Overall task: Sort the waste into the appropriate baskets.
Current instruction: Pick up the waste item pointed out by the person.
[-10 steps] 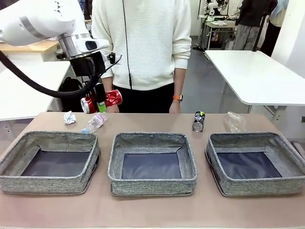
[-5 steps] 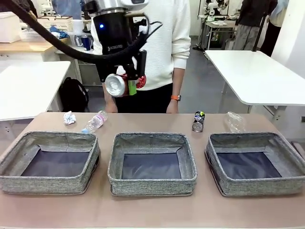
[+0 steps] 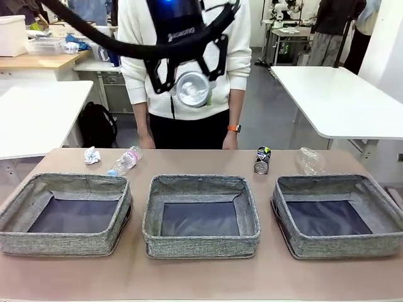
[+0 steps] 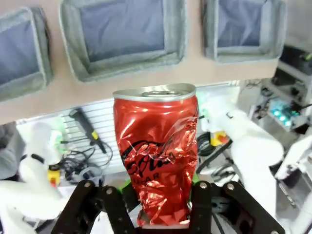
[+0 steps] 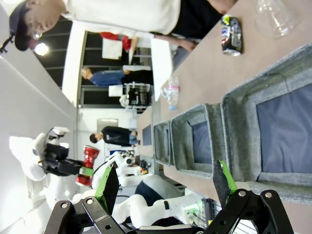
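Over table [image 3: 189, 162], red can [image 3: 192, 89] held horizontal, end-on.

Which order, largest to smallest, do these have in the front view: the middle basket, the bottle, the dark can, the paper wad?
1. middle basket
2. bottle
3. dark can
4. paper wad, which looks smaller than the can
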